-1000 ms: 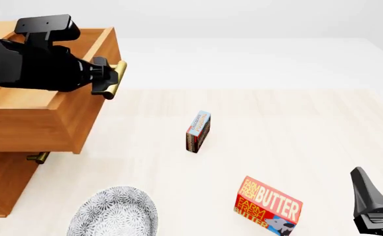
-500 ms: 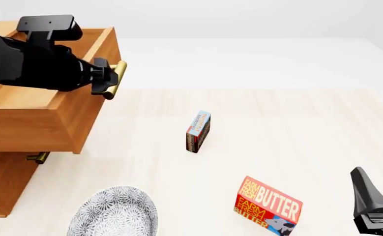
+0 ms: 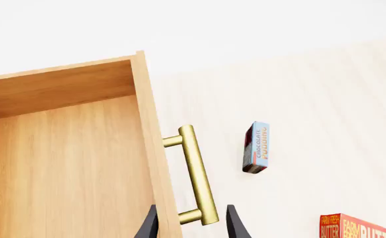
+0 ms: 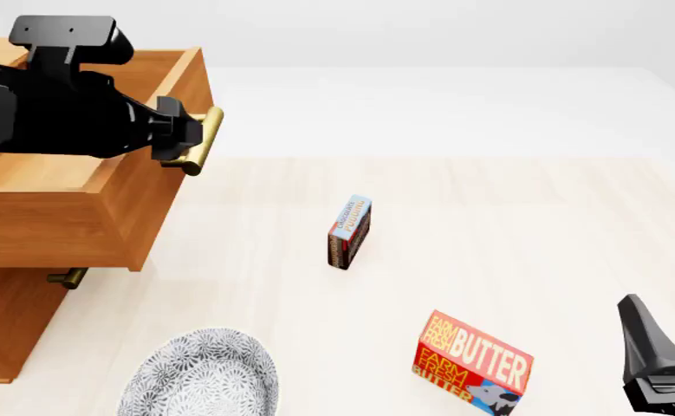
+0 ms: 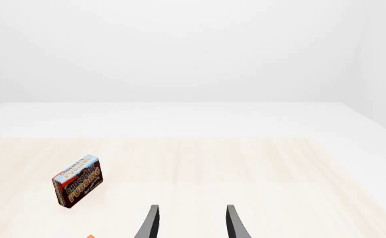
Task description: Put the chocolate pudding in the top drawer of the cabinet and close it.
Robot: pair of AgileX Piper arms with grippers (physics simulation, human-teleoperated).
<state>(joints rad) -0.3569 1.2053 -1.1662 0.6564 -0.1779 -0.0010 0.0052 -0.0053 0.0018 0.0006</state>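
The left gripper (image 3: 191,224) has its jaws apart, straddling the top drawer's (image 4: 71,212) front and brass handle (image 3: 196,173); only its wrist view shows this. The right gripper (image 5: 191,222), at the worktop's near right corner, is likewise parted and empty. The chocolate pudding (image 4: 349,231) stands on edge mid-worktop (image 4: 522,225), pale wood before white walls.

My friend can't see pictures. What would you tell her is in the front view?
A black left gripper is at the brass handle of the pulled-out top drawer of a wooden cabinet. On the pale table stand a small chocolate pudding box and a red butter box, near a patterned plate. The right gripper waits at the edge.
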